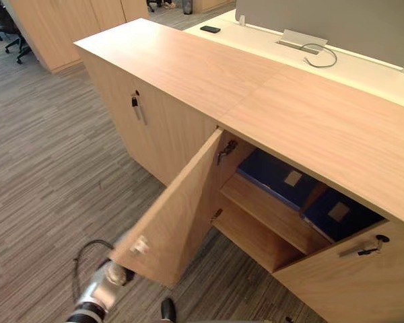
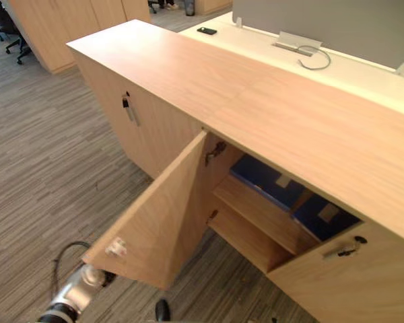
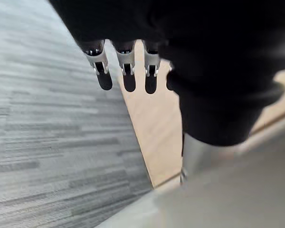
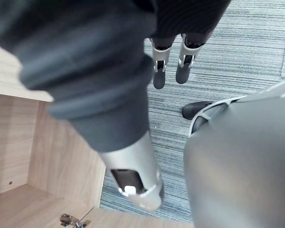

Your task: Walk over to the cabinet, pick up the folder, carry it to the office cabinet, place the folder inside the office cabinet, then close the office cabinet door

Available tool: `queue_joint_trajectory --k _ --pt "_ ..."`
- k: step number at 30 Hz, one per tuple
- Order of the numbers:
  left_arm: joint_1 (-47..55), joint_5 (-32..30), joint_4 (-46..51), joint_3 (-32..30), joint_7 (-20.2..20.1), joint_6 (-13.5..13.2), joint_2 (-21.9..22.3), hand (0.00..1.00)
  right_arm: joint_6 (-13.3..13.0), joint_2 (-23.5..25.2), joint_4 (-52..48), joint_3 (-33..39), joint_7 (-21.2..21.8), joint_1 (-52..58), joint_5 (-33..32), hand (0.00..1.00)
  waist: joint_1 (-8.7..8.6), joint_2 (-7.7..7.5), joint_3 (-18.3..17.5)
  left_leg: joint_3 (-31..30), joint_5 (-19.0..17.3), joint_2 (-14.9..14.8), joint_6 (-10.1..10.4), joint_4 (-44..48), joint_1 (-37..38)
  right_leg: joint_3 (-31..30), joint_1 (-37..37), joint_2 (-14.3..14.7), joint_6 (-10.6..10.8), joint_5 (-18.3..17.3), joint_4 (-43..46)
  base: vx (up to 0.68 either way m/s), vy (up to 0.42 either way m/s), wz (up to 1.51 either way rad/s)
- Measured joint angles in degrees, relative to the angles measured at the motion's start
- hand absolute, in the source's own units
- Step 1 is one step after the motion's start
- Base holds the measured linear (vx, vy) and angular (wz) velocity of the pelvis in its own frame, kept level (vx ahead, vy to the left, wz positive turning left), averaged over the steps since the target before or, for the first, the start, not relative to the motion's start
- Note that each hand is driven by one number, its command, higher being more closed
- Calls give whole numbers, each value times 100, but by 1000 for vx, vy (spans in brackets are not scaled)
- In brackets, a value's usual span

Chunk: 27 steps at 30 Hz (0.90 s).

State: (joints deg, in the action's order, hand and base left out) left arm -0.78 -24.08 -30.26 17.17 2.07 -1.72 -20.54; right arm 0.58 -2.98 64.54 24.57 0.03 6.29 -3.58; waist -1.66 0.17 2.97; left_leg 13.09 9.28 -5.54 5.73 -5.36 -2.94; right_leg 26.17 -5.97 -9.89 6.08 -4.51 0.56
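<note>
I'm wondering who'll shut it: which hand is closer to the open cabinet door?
Left. The left hand is at the free lower corner of the open cabinet door, wood just past its fingers. The right hand hangs over the carpet, touching nothing.

The light-wood office cabinet (image 1: 188,67) looks smooth and matt, the grey striped carpet (image 1: 47,155) rough and woven, the dark blue folders (image 1: 276,176) smooth; my left hand (image 3: 126,61) has shiny metal fingers.

Blue folders (image 1: 281,176) partly under cabinet top (image 1: 310,121)
</note>
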Motion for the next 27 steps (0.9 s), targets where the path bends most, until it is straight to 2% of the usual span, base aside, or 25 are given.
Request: queue_joint_trajectory --k 3,4,5,7,8,10,12,15,19,20,22,23,24,25,26,27 --pt "80 683 322 802 -396 -215 295 0 3 13 45 2 -26 -40 16 0 -75 -20 2 -5 15 4 -23 -1 1 -1 11 -11 27 17 5 -59 38 -2" --pt "129 1118 499 1184 -621 -299 363 0 9 18 55 3 -26 -39 24 0 -91 -31 -3 -13 16 5 -28 -2 1 -2 12 -12 31 19 3 -43 24 -2" --pt "196 1821 704 1562 -897 -371 404 0 28 19 93 4 -25 -40 26 0 -122 -49 -19 -20 16 6 -30 -2 1 -2 12 -12 31 19 -5 -36 23 -1" --pt "223 2893 976 1899 -1276 -440 542 0 60 20 167 6 -24 -32 31 0 -141 -89 -63 -41 14 2 -33 -2 0 -1 9 -4 32 19 -11 0 0 0" --pt "223 3123 1036 2006 -1367 -441 553 0 67 22 180 5 -24 -33 31 0 -150 -95 -74 -43 13 1 -34 -2 0 -1 6 -2 33 20 -12 0 0 0" --pt "224 3799 1132 2263 -1604 -428 562 0 79 21 259 1 -18 -75 35 0 -184 -96 -83 -51 12 3 -35 -1 0 7 -4 8 35 20 -17 0 0 0" --pt "223 4564 1137 2425 -1863 -305 561 0 107 13 272 -39 -16 -120 54 0 -217 -97 -83 -51 13 2 -35 -1 3 13 -16 26 37 21 -27 0 0 0" --pt "221 5377 1137 2537 -1990 -139 539 0 149 -57 272 -357 -11 -164 139 0 -268 -99 -82 -38 13 -3 -34 -1 42 13 -64 31 40 23 -43 0 0 0" --pt "217 6075 1115 2588 -2016 17 538 0 154 -122 301 -669 -10 -255 164 0 -328 -100 -97 40 -8 -83 -27 46 110 -49 -124 70 43 29 -74 -16 2 -7" --pt "207 6281 1038 2554 -2015 31 537 0 154 -116 324 -674 -10 -313 158 0 -336 -130 -83 81 -119 -149 -8 263 22 -139 -89 78 36 55 -73 -49 11 -29" --pt "240 6482 930 2396 -2001 90 558 0 156 -126 391 -754 -15 -419 134 0 -313 -165 -29 158 -640 -393 -14 1379 -431 -348 -10 164 -24 122 -76 -67 -10 -58" --pt "324 6512 929 2223 -1953 115 576 0 156 -141 395 -833 -22 -455 125 0 -259 -143 11 133 -974 -617 -94 2272 -743 -591 14 297 -85 167 -91 -66 -50 -101" --pt "458 6515 928 1954 -1891 127 631 0 153 -156 389 -843 -31 -452 117 0 -200 -115 54 -163 -1127 -778 -145 2967 -954 -832 -4 396 -127 209 -91 -64 -39 -103" --pt "526 6516 923 1765 -1855 128 661 0 153 -161 389 -854 -32 -454 114 0 -173 -105 79 -409 -1167 -789 -153 3205 -1027 -981 -3 420 -141 218 -74 -76 0 -103" --pt "646 6526 907 1451 -1824 124 775 0 153 -193 392 -893 -35 -451 106 0 -129 -90 106 -800 -1314 -765 -141 3385 -1052 -1190 45 443 -157 244 -31 -105 108 -98" --pt "758 6537 873 1180 -1789 123 893 0 150 -264 428 -898 -37 -447 92 0 -76 -8 92 -1316 -1623 -636 -126 3385 -1002 -1464 162 466 -160 267 14 -113 164 -150"
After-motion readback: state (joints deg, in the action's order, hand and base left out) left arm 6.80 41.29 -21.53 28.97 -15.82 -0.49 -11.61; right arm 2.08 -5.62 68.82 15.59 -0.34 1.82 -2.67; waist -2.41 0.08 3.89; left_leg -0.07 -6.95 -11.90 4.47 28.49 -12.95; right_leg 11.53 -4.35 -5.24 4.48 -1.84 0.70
